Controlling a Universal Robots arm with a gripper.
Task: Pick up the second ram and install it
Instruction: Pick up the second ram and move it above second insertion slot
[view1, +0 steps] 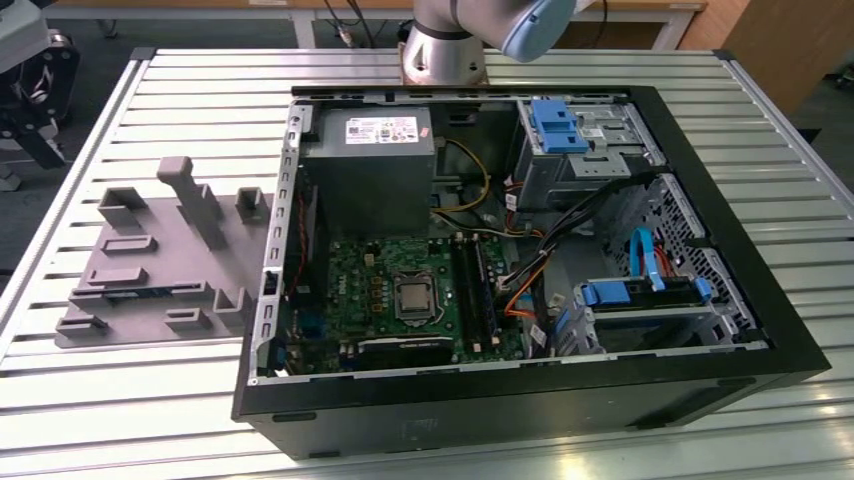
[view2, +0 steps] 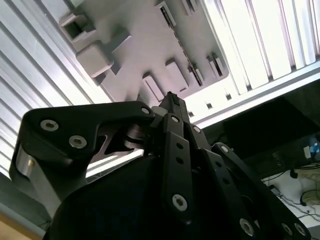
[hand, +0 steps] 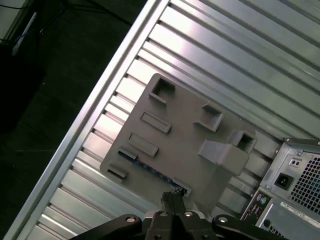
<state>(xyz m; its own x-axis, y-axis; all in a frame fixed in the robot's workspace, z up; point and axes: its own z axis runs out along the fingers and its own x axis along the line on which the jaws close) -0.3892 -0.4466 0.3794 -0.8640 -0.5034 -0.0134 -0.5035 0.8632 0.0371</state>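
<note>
The second ram (hand: 152, 167), a long, thin, flat dark-blue board stick, lies in a slot along one edge of the grey plastic holder tray (hand: 190, 125). In the exterior view, the ram (view1: 147, 291) is a blue strip in that tray (view1: 160, 240). The tray sits on the silver ribbed metal counter (view1: 200, 90), on the exterior view's left of the big open black computer case (view1: 534, 400).

The black metal gripper (hand: 171, 199) hangs high above the tray, close to one end of the ram. Its jaws look closed together, and there is nothing between them. The second wrist view shows the gripper (view2: 172, 102) the same way, with its tips pressed into one point and the grey tray far below.

The ram looks very light and stiff, but it is thin, so it could crack if bent or squeezed hard. Its flat sides are smooth and may slip. The best place to hold it is likely near the middle, across the two flat faces. That way it should stay level and not tip. The long edge with the contacts should be left free.
</note>
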